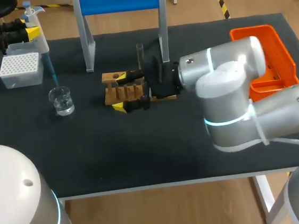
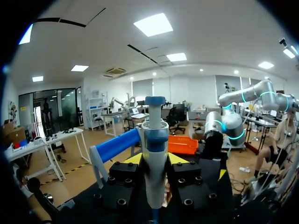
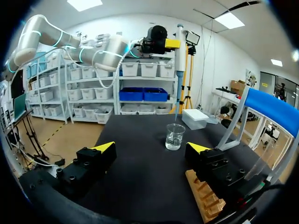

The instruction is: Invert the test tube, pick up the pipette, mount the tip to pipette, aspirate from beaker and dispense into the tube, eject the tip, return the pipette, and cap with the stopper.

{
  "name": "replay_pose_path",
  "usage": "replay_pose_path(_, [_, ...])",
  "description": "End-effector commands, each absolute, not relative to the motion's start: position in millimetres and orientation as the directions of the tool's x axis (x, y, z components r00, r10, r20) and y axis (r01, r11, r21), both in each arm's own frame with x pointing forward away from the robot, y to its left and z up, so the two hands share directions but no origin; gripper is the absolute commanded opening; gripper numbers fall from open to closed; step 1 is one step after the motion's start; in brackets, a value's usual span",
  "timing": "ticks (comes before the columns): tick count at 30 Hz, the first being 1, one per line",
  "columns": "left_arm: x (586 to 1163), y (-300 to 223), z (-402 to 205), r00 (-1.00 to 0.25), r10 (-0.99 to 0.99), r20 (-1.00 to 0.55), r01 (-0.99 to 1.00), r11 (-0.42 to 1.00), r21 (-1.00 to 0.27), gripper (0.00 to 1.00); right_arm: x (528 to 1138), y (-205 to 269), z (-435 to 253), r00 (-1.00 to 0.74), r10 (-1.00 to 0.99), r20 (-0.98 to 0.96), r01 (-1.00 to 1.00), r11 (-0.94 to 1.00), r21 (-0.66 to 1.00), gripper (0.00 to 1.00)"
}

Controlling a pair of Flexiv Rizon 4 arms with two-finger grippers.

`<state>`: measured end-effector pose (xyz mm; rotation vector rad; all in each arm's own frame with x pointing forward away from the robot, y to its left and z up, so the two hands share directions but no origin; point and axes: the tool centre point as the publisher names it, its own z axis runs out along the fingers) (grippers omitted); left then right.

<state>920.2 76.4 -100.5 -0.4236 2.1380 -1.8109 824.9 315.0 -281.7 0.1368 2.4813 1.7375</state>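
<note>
Table [image 1: 143, 155]: flat, covered in a matte black mat.

Stand [image 1: 119, 0]: two pale upright legs joined by a round blue bar, at the table's far middle.

Tray [image 1: 279, 50]: orange plastic, rectangular with raised walls, at the far right, partly hidden by the right arm.

Tip box [image 1: 21, 69]: white, rectangular, with a top grid of small holes, at the far left.

Rack [image 1: 123, 88]: slotted wooden block in front of the stand.

Pipette [image 1: 35, 28]: white body with a blue cap and a slender tip. It is held upright above the tip box's near corner. The tip slants down to the mouth of the beaker [image 1: 61, 100]; contact with the liquid cannot be determined.

Beaker: clear glass cylinder, part-filled with clear liquid, just in front of the tip box.

Tube [image 1: 139, 54]: clear, thin, upright at the rack's far side near one stand leg.

Left gripper [image 2: 154, 161]: both fingers clamped on the pipette body.

Right gripper [image 3: 150, 148]: fingers spread wide and holding nothing, one finger over the rack.
</note>
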Motion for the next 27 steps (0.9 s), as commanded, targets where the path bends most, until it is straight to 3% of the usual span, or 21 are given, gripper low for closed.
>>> replay_pose_path(1, [920.4,76.8,-100.8,-0.91,-0.413,-0.043,-0.024,0.157,-0.987,0.0,829.0,341.1,-295.2,-0.979,0.191,-0.066,0.008,0.361,0.933,1.0])
replay_pose_path(27, [920.4,76.8,-100.8,-0.91,-0.413,-0.043,-0.024,0.157,-0.987,0.0,846.5,376.2,-324.8,-0.947,0.317,-0.049,0.086,0.398,0.913,1.0])
